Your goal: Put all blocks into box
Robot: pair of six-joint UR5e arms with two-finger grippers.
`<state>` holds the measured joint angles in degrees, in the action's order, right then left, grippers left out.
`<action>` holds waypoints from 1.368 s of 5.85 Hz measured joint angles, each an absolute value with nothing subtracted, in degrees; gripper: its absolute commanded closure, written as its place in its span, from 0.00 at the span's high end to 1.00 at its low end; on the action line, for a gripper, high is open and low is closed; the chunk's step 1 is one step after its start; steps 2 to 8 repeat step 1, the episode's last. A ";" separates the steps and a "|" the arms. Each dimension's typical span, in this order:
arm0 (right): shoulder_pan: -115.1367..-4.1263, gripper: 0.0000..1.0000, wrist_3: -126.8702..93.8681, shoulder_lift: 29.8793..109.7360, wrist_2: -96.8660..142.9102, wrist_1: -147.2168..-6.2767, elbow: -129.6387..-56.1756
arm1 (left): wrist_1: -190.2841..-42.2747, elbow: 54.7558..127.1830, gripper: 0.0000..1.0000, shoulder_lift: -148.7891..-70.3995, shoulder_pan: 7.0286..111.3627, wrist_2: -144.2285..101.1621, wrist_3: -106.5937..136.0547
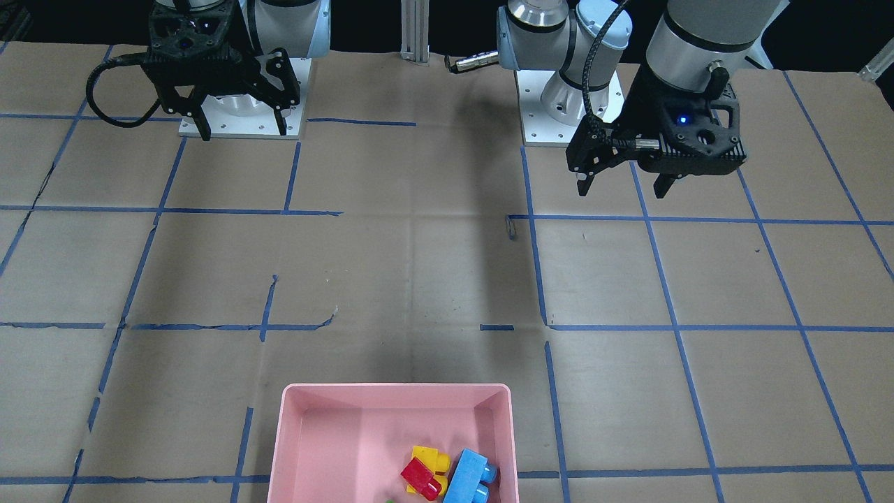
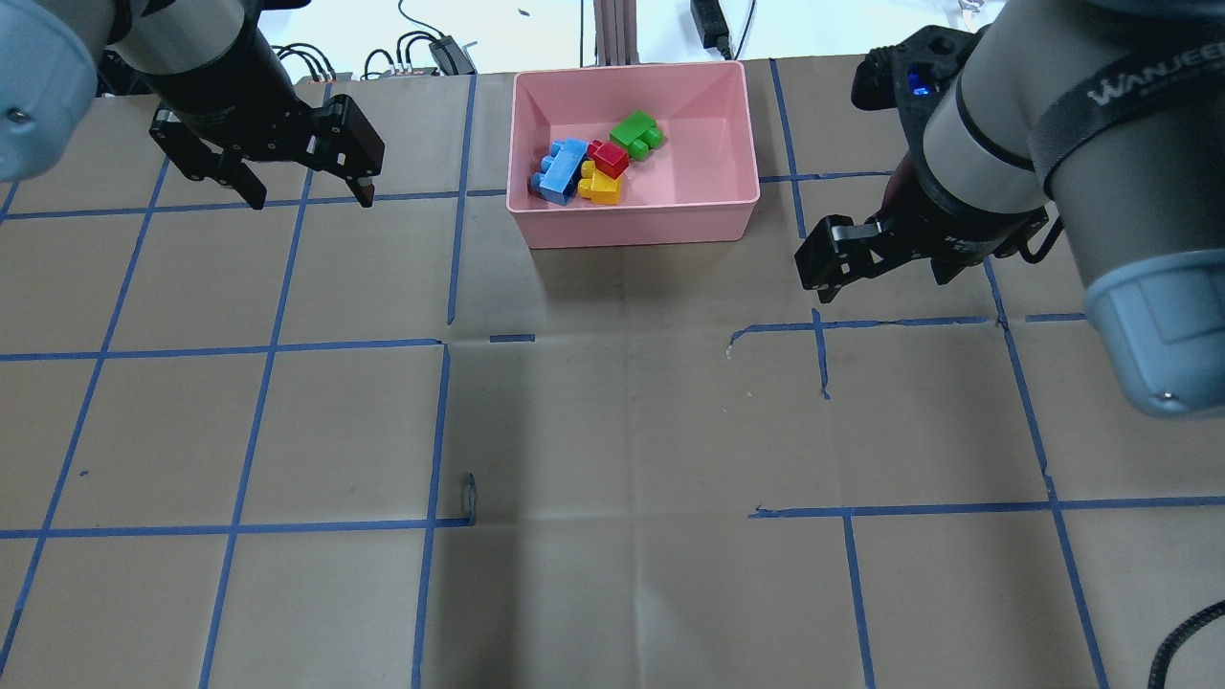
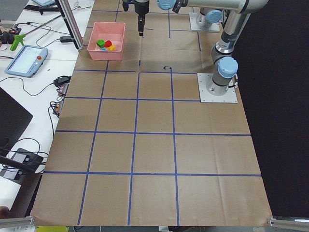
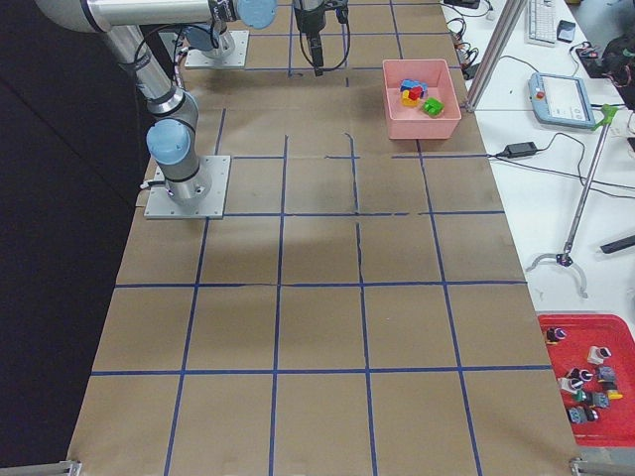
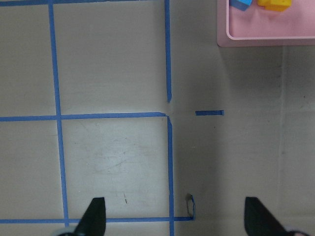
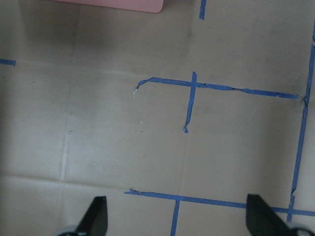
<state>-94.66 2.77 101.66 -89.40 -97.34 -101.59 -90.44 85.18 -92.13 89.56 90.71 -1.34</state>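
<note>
The pink box (image 2: 632,233) stands at the table's far middle. All four blocks lie together inside it: green (image 2: 638,134), red (image 2: 608,157), light blue (image 2: 560,172) and yellow (image 2: 601,185). The front-facing view shows the box (image 1: 394,386) with the yellow (image 1: 429,457), red (image 1: 421,478) and blue (image 1: 466,478) blocks. My left gripper (image 2: 311,196) is open and empty, above the table left of the box. My right gripper (image 2: 876,277) is open and empty, to the right of the box and a little nearer to me. Neither touches anything.
The table is brown cardboard with a grid of blue tape lines (image 2: 445,431). The arm bases (image 1: 569,105) stand on white plates at the robot's edge. The left wrist view shows the box's near corner (image 5: 266,39). The box's edge shows in the right wrist view (image 6: 123,4).
</note>
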 measured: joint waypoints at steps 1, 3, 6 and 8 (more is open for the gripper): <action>-94.66 1.00 2.80 101.67 -89.35 -97.37 -101.67 | -90.44 85.22 1.00 -92.16 89.56 90.70 -0.23; -94.66 1.00 2.80 101.67 -89.35 -97.37 -101.67 | -90.44 85.22 1.00 -92.16 89.56 90.70 -0.23; -94.66 1.00 2.80 101.67 -89.35 -97.37 -101.67 | -90.44 85.22 1.00 -92.16 89.56 90.70 -0.23; -94.66 1.00 2.80 101.67 -89.35 -97.37 -101.67 | -90.44 85.22 1.00 -92.16 89.56 90.70 -0.23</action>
